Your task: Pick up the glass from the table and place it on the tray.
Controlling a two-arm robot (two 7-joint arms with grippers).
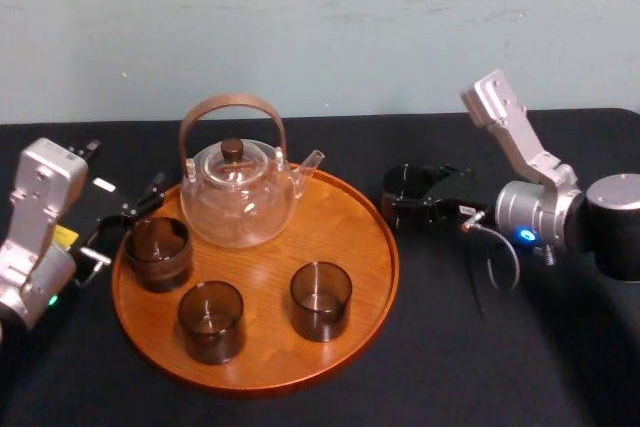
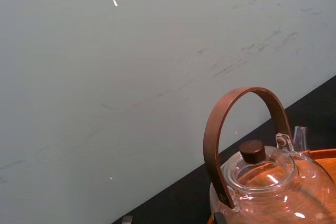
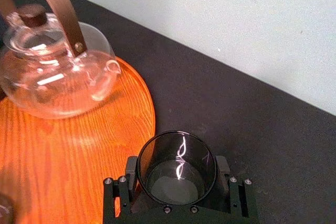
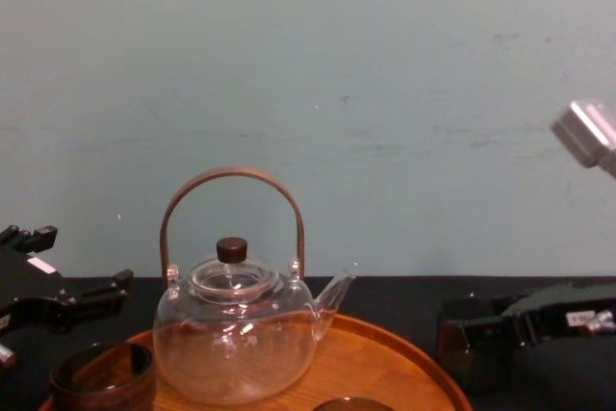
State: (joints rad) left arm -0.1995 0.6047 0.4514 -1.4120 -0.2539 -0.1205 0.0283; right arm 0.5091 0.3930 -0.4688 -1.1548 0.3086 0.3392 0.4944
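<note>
our right gripper (image 1: 415,199) fingers clamp the glass (image 3: 176,182) just beside the tray (image 1: 265,269) rim, toward the right edge of the surface (image 1: 450,347). we judge grasp done; next we need lift + carry over rim, clear of teapot (image 1: 240,197). left gripper (image 1: 125,225) idle nr left edge.

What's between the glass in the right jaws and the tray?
Only the left finger between the right gripper's glass and the tray, per the right wrist view.

Orange-brown tray (image 1: 262,262); seemingly smoky glass (image 3: 176,167)
</note>
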